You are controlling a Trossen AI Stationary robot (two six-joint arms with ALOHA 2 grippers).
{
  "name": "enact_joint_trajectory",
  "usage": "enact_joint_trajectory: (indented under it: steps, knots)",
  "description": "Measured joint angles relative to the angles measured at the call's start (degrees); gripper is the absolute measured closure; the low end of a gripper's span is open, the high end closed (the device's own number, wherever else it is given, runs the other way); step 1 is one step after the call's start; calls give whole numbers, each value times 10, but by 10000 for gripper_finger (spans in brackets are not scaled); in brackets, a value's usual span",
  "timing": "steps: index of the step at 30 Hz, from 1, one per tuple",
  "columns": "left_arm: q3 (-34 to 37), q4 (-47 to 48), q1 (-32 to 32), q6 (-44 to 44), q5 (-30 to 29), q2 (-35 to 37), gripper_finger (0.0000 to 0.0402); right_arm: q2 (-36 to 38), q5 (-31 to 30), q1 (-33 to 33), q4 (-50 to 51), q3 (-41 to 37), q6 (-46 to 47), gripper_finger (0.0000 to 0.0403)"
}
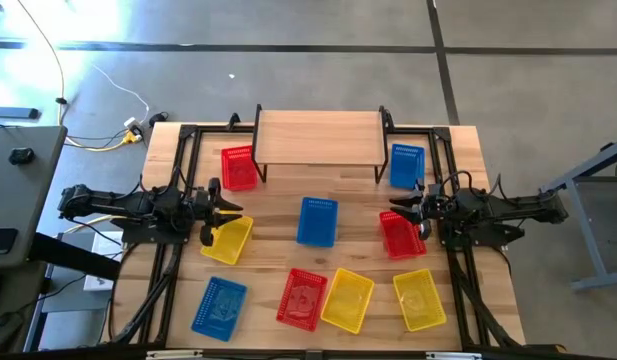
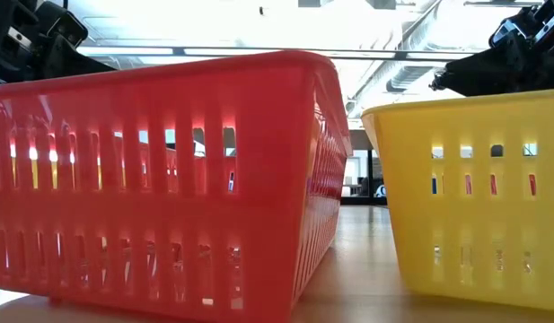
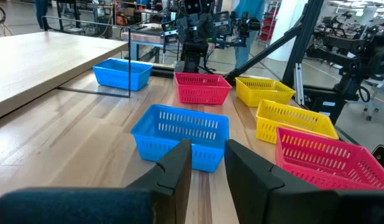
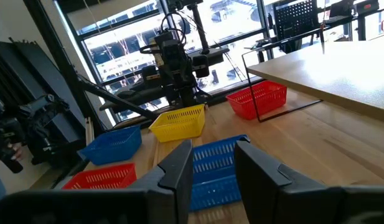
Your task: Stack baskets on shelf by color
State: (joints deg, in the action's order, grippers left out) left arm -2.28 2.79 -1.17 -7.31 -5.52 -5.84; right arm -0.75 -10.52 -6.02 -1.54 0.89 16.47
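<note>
The shelf (image 1: 318,138) stands at the table's far middle with a bare top. Several red, yellow and blue baskets rest on their bottoms on the table. A red basket (image 1: 239,168) and a blue one (image 1: 407,166) sit beside the shelf's legs, and a blue one (image 1: 317,221) lies at the centre. My left gripper (image 1: 228,208) (image 3: 208,165) hovers level and open above a yellow basket (image 1: 227,240), holding nothing. My right gripper (image 1: 398,207) (image 4: 213,162) hovers level and open above a red basket (image 1: 400,234), also holding nothing.
Along the near edge lie a blue basket (image 1: 220,306), a red one (image 1: 302,298) (image 2: 169,179) and two yellow ones (image 1: 348,300) (image 1: 420,298). Black frame rails (image 1: 178,180) run along both table sides. Bare wood shows between the shelf and the centre basket.
</note>
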Motion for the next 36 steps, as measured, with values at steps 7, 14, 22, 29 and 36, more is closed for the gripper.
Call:
enact_joint_trajectory:
  steps: [7, 14, 22, 29, 36]
  knots:
    - [0, 0, 0, -14, -5, 0, 314, 0, 0, 0, 0, 0, 0, 300]
    - [0, -1, 0, -122, 4, 0, 314, 0, 0, 0, 0, 0, 0, 300]
    - [0, -1, 0, -216, 4, 0, 314, 0, 0, 0, 0, 0, 0, 300]
    - [0, -2, 0, -339, 4, 0, 314, 0, 0, 0, 0, 0, 0, 300]
    - [0, -2, 0, -355, -8, 0, 299, 0, 0, 0, 0, 0, 0, 300]
